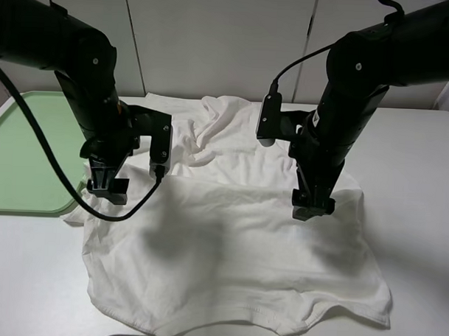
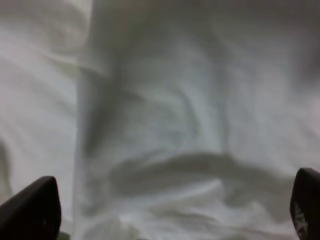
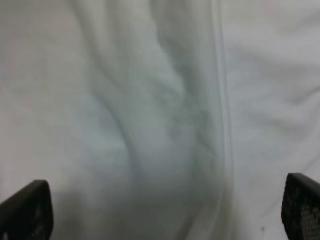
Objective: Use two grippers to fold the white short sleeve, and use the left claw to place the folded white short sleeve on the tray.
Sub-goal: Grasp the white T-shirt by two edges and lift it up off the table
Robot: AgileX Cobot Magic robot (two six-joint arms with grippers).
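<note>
White short sleeve [image 1: 236, 257] (wrinkled) lies under left claw [image 1: 107, 186] — and right gripper [image 1: 312, 208].

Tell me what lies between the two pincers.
Only wrinkled cloth of the white short sleeve, from left pincer to right pincer; exterior high view shows it.

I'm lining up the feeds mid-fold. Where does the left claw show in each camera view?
Exterior high: the left claw is left of centre, open, over the shirt's left edge, next to the green tray.
Left wrist: only its two black fingertips show, wide apart, with cloth between them.
Right wrist: not in it.
Shared landmark: the wrinkled white shirt, which fills both wrist views.
</note>
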